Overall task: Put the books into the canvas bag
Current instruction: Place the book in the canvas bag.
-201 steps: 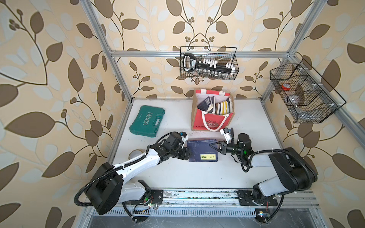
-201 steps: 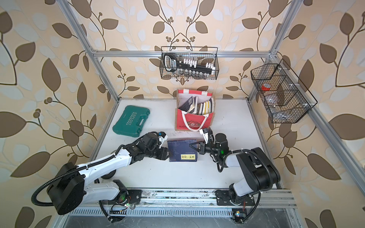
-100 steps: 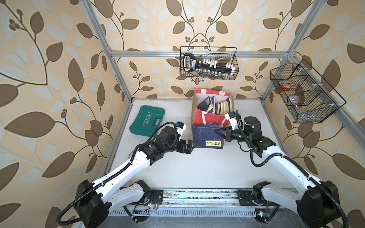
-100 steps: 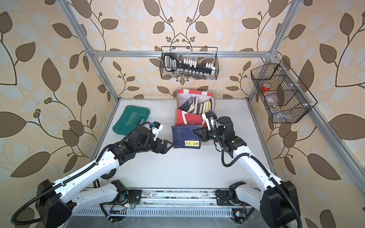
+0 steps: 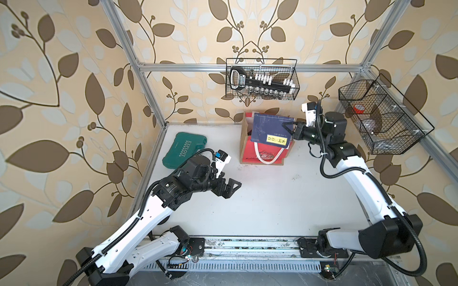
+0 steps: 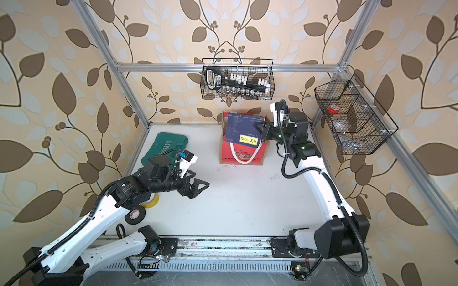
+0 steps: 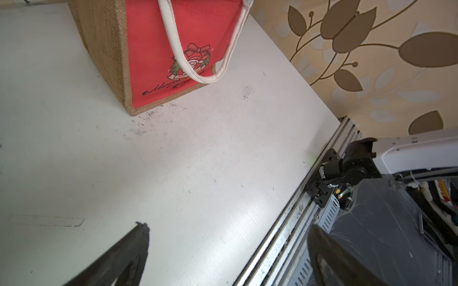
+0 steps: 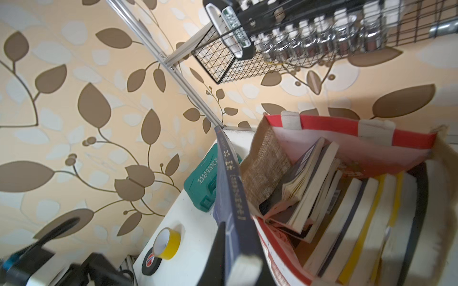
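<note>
Well, the right gripper [image 5: 289,130] is clamped tight on the right edge of a navy book [image 5: 267,127] with a yellow title label. It holds the book tilted above the canvas bag [image 5: 256,154], which stands upright at the upper centre of both top views, close to the back wall. The book hides most of the bag's opening from above. In the right wrist view, more books [image 8: 347,213] stand packed on edge inside the bag. The left gripper [image 5: 231,188] hangs over the bare white table [image 5: 272,203] at centre left, its jaws spread wide with nothing between them, well apart from the bag. A green tool case [image 5: 184,151] lies left of the bag. A yellow tape roll [image 6: 155,199] and a black tape roll [image 6: 135,216] lie at lower left, beside the left arm.
</note>
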Available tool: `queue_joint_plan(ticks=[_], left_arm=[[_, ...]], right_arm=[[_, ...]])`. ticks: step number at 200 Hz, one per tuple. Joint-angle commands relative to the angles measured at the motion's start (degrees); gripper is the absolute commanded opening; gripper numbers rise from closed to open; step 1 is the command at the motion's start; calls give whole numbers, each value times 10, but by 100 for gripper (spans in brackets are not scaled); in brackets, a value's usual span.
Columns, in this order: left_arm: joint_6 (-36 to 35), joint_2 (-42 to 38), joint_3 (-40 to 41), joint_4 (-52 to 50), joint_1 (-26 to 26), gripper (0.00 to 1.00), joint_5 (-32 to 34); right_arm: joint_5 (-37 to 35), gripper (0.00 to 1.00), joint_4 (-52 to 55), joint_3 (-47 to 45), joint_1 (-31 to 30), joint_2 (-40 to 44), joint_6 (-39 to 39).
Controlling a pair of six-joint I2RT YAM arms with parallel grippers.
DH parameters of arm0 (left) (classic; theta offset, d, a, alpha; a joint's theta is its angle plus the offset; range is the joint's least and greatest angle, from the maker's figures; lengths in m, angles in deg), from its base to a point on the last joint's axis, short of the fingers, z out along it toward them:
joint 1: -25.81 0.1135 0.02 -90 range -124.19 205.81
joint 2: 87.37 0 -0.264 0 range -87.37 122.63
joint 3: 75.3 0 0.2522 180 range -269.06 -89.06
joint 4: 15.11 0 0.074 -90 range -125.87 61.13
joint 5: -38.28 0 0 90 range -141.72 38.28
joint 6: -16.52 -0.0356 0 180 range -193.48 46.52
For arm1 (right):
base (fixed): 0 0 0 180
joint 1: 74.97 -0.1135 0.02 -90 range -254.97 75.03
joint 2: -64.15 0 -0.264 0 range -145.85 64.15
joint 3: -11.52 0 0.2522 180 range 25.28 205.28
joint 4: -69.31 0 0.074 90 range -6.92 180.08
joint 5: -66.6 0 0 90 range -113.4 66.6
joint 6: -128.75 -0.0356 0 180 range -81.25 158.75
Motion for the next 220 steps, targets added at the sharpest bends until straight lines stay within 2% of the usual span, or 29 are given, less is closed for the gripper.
queue_joint_plan(ticks=[1, 12, 43, 65, 90, 120, 145, 180, 220], left_arm=[[-53, -39, 6, -38, -3, 99, 39], [-44, -64, 24, -19, -3, 99, 77], [-43, -100, 39, -8, -3, 99, 100], [-42, -108, 43, -5, -3, 99, 100], [-43, -108, 43, -4, -3, 99, 103], [-45, -106, 42, -1, -2, 99, 100], [-44, -105, 42, -3, -1, 99, 99], [-42, -110, 43, -4, 1, 99, 102], [-42, -110, 44, -4, 1, 99, 103]], right_arm=[[-22, 0, -4, 81, 12, -53, -15], [-25, 0, -5, 112, 13, -83, -18], [-20, 0, 31, 191, 13, -163, -13], [0, 0, 46, 197, 11, -184, -10], [-8, 0, 69, 184, -4, -179, 14], [-69, 0, 155, 212, -22, -198, 63], [-153, 0, 243, 281, -63, -239, 107], [-235, 0, 326, 391, -113, -314, 121], [-246, 0, 349, 456, -144, -367, 115]])
